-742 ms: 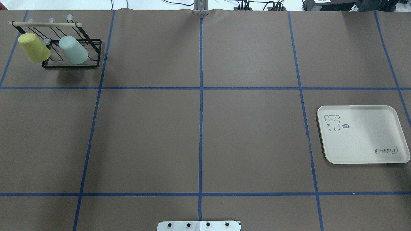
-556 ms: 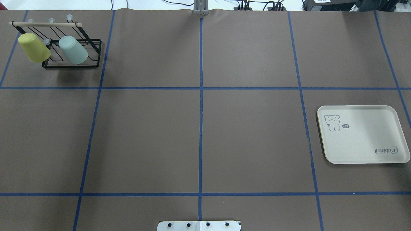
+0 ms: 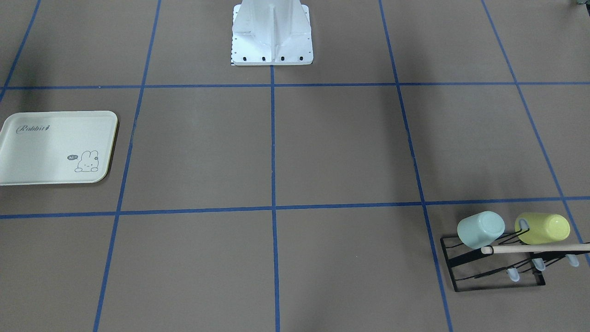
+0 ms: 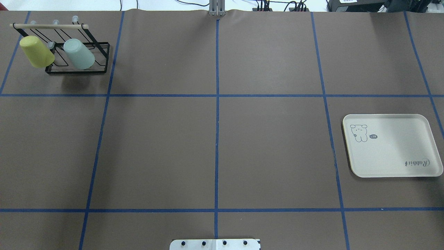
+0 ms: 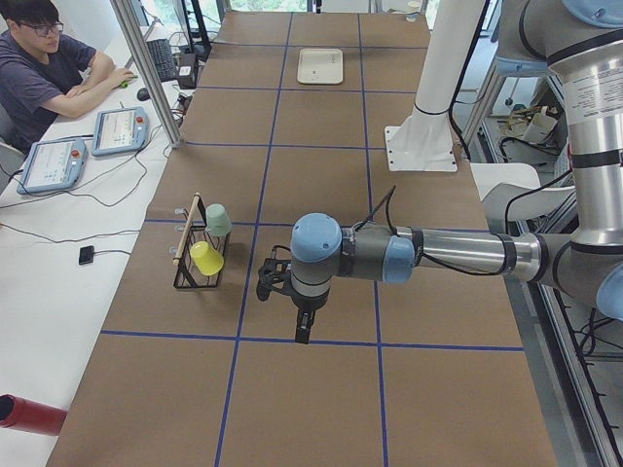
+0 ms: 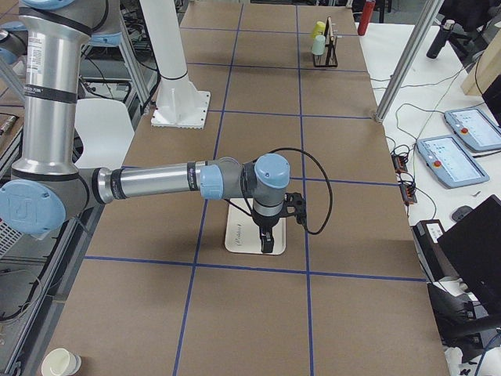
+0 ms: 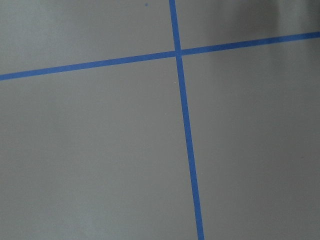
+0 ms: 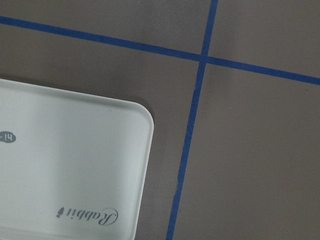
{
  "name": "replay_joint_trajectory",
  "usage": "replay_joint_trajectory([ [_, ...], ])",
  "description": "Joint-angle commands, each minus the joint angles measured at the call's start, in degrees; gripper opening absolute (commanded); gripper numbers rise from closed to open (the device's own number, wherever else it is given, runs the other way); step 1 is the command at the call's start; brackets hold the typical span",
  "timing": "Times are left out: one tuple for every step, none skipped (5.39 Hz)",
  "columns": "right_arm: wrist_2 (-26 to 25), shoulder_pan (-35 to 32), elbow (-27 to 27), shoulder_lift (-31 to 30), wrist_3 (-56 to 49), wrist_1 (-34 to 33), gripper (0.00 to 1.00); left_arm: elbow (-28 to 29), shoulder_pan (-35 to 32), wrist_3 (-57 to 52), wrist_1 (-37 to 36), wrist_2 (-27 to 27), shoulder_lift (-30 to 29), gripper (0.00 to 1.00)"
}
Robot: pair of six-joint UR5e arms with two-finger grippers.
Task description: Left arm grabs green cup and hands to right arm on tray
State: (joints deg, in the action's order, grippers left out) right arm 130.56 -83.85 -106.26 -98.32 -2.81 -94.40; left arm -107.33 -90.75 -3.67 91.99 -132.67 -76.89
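On the rack point(image 4: 76, 72) the green cup point(image 4: 79, 53) sits tilted beside a yellow cup point(image 4: 36, 52). The left gripper point(image 5: 303, 334) and right gripper point(image 6: 267, 246) hover, both empty; I cannot tell whether they are open or closed.

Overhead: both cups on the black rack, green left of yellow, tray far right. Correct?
No. The overhead exterior view shows the green cup right of the yellow cup, not left. Both are on the black rack; the tray is far right.

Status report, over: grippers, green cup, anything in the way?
Left gripper, right gripper: seen from the sides only, both empty, open or closed unclear. Green cup on rack, untouched. Yellow cup beside it, apart; path looks free.
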Motion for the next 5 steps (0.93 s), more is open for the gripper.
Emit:
replay_joint_trajectory([
  [-0.2, 0.0, 0.2, 0.7, 0.0, -0.1, 1.0, 0.8, 0.2, 0.3, 0.0, 0.0, -3.4, 1.0],
  [-0.1, 0.0, 0.3, 0.7, 0.1, -0.1, 1.0, 2.1, 0.2, 0.2, 0.5, 0.0, -5.4, 1.0],
  [-0.1, 0.0, 0.5, 0.7, 0.1, -0.1, 1.0, 6.1, 0.3, 0.2, 3.3, 0.0, -9.6, 1.0],
  [-0.1, 0.0, 0.5, 0.7, 0.2, -0.1, 1.0, 10.7, 0.3, 0.4, 10.8, 0.1, -12.4, 1.0],
  [-0.1, 0.0, 0.5, 0.7, 0.2, -0.1, 1.0, 14.4, 0.9, 0.4, 13.5, -0.1, -15.6, 1.0],
])
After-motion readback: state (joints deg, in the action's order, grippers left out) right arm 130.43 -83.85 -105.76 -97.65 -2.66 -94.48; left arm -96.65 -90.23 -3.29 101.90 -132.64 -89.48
